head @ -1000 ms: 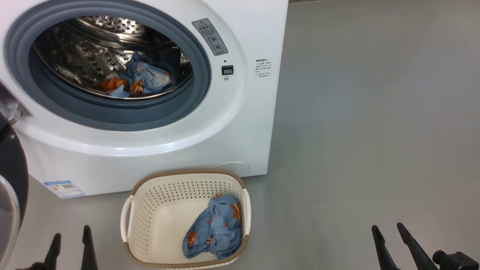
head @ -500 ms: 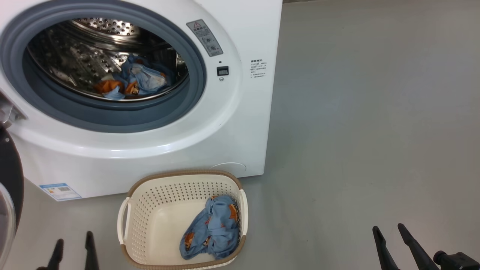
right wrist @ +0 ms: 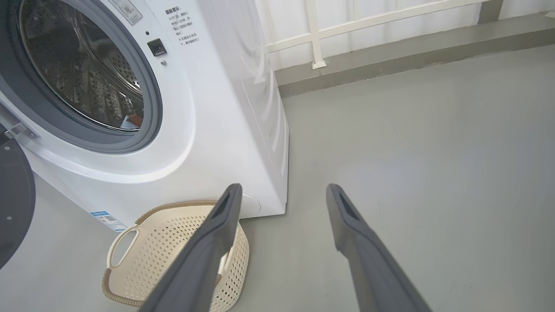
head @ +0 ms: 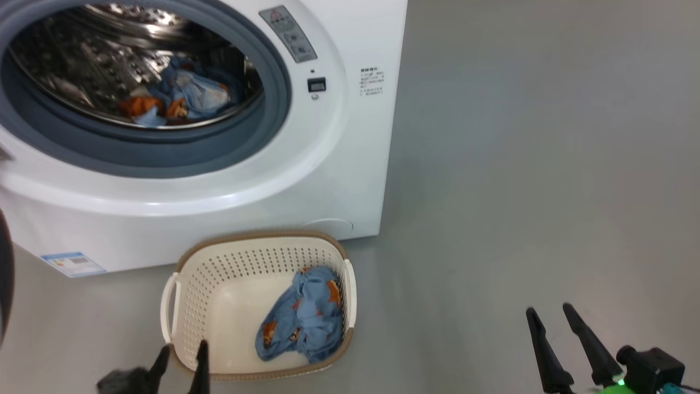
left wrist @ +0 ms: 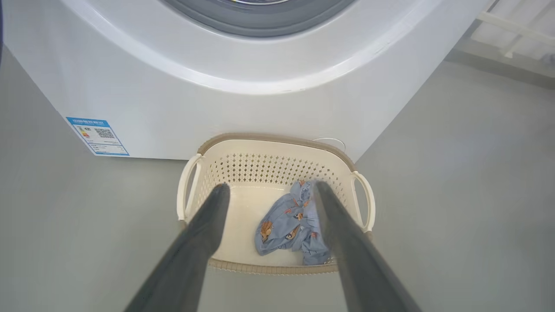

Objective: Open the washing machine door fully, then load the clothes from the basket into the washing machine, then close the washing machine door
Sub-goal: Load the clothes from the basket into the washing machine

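The white washing machine (head: 306, 180) stands with its mouth uncovered, and its black-rimmed door (right wrist: 15, 199) is swung wide at the left. Blue and orange clothes (head: 175, 101) lie in the steel drum. In front of the machine, the cream basket (head: 219, 251) rests on the floor with one more blue patterned garment (head: 303, 317) in its right half. My left gripper (head: 183, 353) is open at the basket's near left rim. In the left wrist view its fingers (left wrist: 208, 229) frame the garment (left wrist: 286, 225). Over bare floor at the lower right, my right gripper (head: 549, 314) is open and empty.
Grey floor (head: 519, 164) stretches to the right of the machine. A white railing (right wrist: 316, 39) on a low grey kerb runs behind it. A blue label (left wrist: 97, 135) sits low on the machine's front.
The head camera has tilted down and shifted, so the whole scene has slid up and left. My left gripper has moved right, up to the basket's near left rim. Both grippers stay open.
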You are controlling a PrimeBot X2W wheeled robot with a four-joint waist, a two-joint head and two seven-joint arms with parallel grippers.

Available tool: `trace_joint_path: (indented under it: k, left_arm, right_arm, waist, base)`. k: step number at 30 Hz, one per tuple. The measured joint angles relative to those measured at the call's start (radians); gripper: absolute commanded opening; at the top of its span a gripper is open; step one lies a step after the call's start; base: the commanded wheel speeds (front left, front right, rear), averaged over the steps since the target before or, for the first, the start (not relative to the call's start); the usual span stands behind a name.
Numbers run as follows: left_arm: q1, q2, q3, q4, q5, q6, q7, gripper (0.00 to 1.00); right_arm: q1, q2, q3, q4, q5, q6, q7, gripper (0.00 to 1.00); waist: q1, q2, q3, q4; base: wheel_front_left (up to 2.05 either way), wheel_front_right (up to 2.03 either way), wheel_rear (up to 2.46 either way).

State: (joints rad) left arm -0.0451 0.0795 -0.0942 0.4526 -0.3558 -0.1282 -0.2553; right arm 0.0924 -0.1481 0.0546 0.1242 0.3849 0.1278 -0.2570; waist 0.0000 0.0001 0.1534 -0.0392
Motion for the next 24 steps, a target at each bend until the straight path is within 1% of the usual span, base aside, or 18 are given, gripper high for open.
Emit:
trace_joint_path:
  k: [7, 14, 24]
  left_arm:
    - [-0.148, 0.012, -0.123, 0.173, -0.056, 0.000, 0.000, 1.00]
    - [-0.295, 0.035, -0.209, 0.308, -0.115, 0.000, 0.000, 1.00]
    - [-0.516, 0.065, -0.441, 0.474, -0.197, 0.000, 0.000, 1.00]
  right_arm:
    - [-0.078, 0.023, 0.013, -0.008, -0.014, 0.000, 0.000, 1.00]
    - [-0.163, 0.048, 0.030, -0.018, -0.023, 0.000, 0.000, 1.00]
    - [-0.273, 0.074, 0.061, -0.024, -0.033, 0.000, 0.000, 1.00]
  waist:
    - [0.0000, 0.0000, 0.082, -0.012]
    - [0.0002, 0.0000, 0.181, -0.029]
    - [0.0002, 0.0000, 0.341, -0.055]
  base:
    - [0.00, 0.00, 0.00]
    - [0.00, 0.00, 0.00]
    - [0.00, 0.00, 0.00]
